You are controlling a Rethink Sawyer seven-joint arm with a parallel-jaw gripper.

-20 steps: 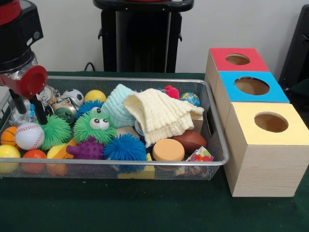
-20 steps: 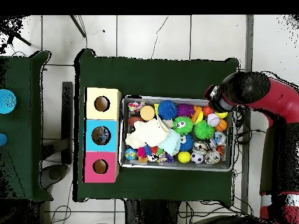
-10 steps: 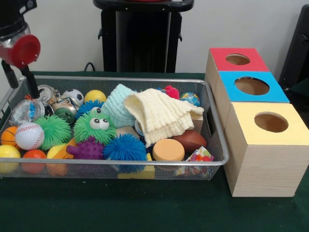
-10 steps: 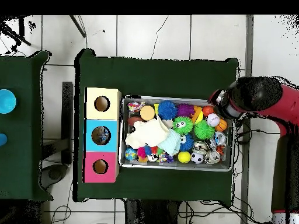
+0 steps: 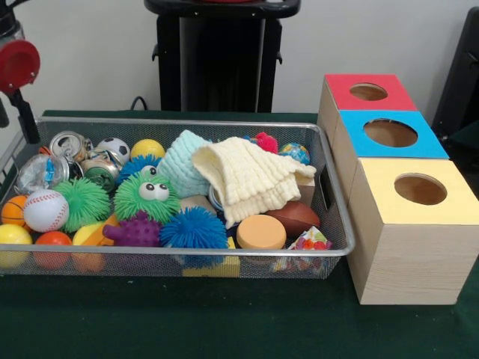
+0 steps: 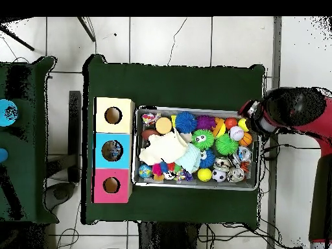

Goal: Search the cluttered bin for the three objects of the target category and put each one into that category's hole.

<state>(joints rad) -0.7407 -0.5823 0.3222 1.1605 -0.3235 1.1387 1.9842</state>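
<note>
**A:** Green cloth covers the table (image 5: 224, 321), and on it the bin (image 5: 179, 251) sits crammed with balls, spiky toys and a yellow cloth (image 5: 251, 182). Three boxes stand to its right in the front view: red top (image 5: 368, 91) farthest, blue top (image 5: 391, 133) in the middle, yellow top (image 5: 419, 189) nearest. Where's the arm?

**B:** Off at the bin's left end, above the rim. The gripper (image 5: 16, 112) shows only a red disc and one dark finger, with nothing hanging from it that I can see. Whether it's spread or closed, I cannot tell.

**A:** And the bottles?

**B:** One clear bottle (image 5: 43, 171) lies in the far left corner, touching the cans (image 5: 69, 143) and just beside the green spiky ball (image 5: 84, 202). The others I can't pick out; perhaps they're buried.

**A:** So we're at the search-and-pick step.

**B:** I'd say so. Next calls for dropping onto that bottle, squeezing gently since thin plastic buckles, and avoiding the cans.
</note>
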